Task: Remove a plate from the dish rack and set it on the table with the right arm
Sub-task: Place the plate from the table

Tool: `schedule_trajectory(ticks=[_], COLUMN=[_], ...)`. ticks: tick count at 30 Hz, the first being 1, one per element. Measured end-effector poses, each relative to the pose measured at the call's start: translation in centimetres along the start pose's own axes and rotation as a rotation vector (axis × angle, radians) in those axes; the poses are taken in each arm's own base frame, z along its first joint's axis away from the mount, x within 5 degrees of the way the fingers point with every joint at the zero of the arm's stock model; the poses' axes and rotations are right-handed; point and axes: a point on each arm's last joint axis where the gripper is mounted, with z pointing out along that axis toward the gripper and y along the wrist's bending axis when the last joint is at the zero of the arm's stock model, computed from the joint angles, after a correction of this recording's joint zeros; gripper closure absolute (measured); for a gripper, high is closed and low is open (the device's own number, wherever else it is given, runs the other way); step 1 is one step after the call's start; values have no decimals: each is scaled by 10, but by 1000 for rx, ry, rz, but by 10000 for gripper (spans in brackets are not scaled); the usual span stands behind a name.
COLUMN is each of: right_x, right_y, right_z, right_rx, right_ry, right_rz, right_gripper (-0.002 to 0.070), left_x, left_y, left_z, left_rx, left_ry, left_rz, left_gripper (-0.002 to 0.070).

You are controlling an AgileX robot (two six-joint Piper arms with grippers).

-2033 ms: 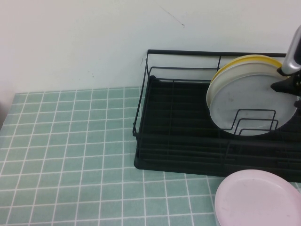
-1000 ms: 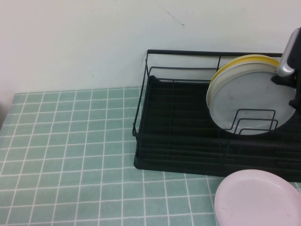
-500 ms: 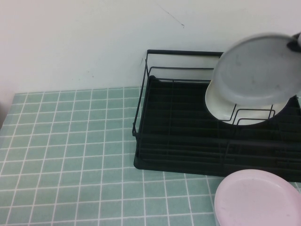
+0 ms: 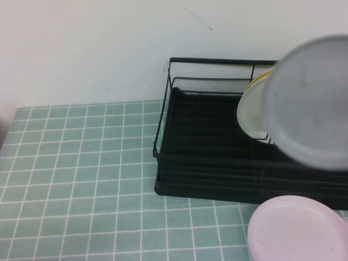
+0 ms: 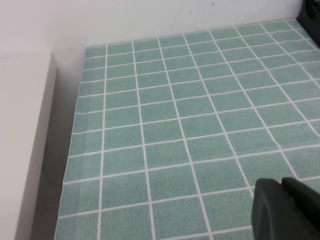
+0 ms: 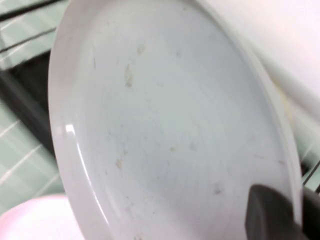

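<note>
The pale grey plate [image 4: 312,100] hangs in the air above the right part of the black dish rack [image 4: 206,163], big and blurred in the high view. In the right wrist view the plate [image 6: 165,125] fills the picture, and my right gripper [image 6: 295,212] is shut on its rim, one finger on each face. The right arm itself is out of the high view. A cream-white plate [image 4: 251,114] still stands in the rack with a yellow one behind it. My left gripper [image 5: 287,210] hovers over the green tiled table [image 5: 175,110], jaws together and empty.
A pale pink plate [image 4: 296,228] lies on the table in front of the rack at the right. The tiled table [image 4: 81,179] stretches left of the rack. A white wall stands behind, and a pale ledge [image 5: 22,135] borders the table's far left.
The grey plate has been lifted out of the rack's wire loops and has come up and to the right, nearer the camera. The cream-white plate stays in the rack.
</note>
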Motion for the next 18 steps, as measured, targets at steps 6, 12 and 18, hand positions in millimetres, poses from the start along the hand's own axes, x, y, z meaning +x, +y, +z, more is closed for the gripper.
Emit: schedule_trajectory(ticks=[6, 12, 18], right_x=[52, 104, 132], right_y=[38, 69, 82], right_z=[3, 23, 40], right_rx=[-75, -128, -153], right_ry=[154, 304, 391], right_rz=[307, 534, 600], right_gripper=[608, 608, 608], left_x=[0, 0, 0], left_y=[0, 0, 0], left_z=[0, 0, 0], left_rx=[0, 0, 0], left_ry=[0, 0, 0], left_rz=[-2, -2, -2], left_gripper=[678, 678, 678])
